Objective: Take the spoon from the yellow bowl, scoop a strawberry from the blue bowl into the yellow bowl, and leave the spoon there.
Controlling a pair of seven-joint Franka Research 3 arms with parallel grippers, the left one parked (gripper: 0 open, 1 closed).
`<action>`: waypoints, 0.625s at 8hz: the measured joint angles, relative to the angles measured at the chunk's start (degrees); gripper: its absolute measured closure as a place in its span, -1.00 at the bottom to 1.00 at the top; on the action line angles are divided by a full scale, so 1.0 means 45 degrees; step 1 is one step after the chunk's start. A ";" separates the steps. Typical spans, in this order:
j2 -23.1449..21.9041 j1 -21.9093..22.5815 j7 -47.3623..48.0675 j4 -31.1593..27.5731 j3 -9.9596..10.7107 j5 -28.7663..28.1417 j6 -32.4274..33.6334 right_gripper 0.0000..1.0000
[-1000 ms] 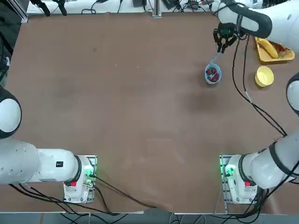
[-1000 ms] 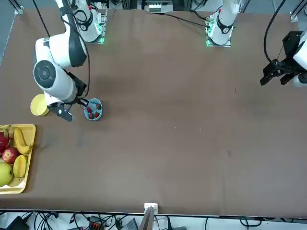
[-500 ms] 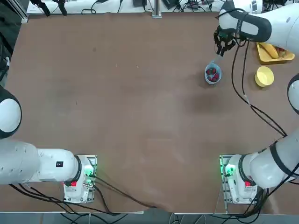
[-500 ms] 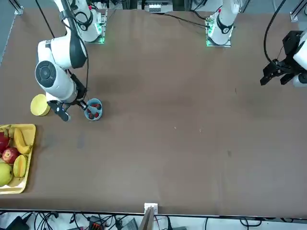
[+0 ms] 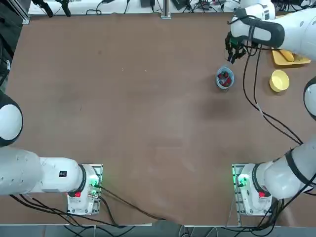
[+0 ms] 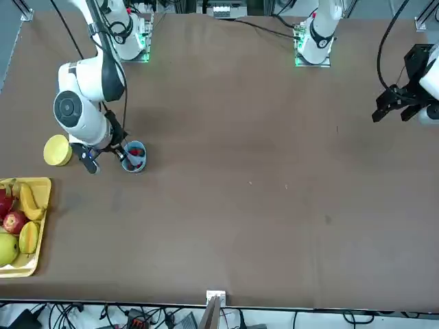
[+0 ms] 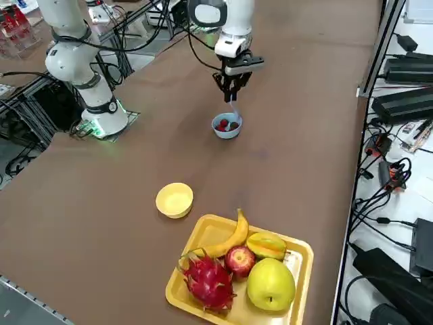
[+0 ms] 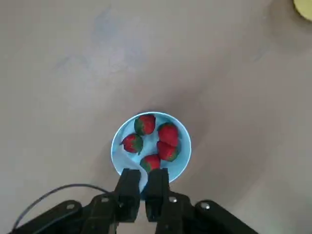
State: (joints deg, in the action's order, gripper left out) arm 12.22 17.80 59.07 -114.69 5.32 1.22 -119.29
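**Spoon held over blue bowl**

Brown table (image 5: 148, 108), with your right gripper (image 8: 143, 181) above the blue bowl (image 8: 181, 157), fingers clenched on the spoon (image 7: 233, 111). You see the spoon hanging from the fingers, its tip down at the bowl. Five strawberries (image 8: 167, 134) sit in the blue bowl. Yellow bowl (image 7: 174, 200) sits apart toward the robot's right, empty, near the fruit tray (image 7: 298, 267).
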 joint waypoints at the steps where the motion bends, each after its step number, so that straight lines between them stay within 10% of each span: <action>1: -0.0002 -0.0053 0.0190 -0.0076 0.0000 -0.0047 -0.0031 0.79; 5: -0.0113 -0.0253 0.0628 -0.0251 0.0001 -0.0764 -0.0346 0.79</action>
State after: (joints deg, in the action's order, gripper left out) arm 11.71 16.66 61.89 -115.82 5.32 -2.22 -120.84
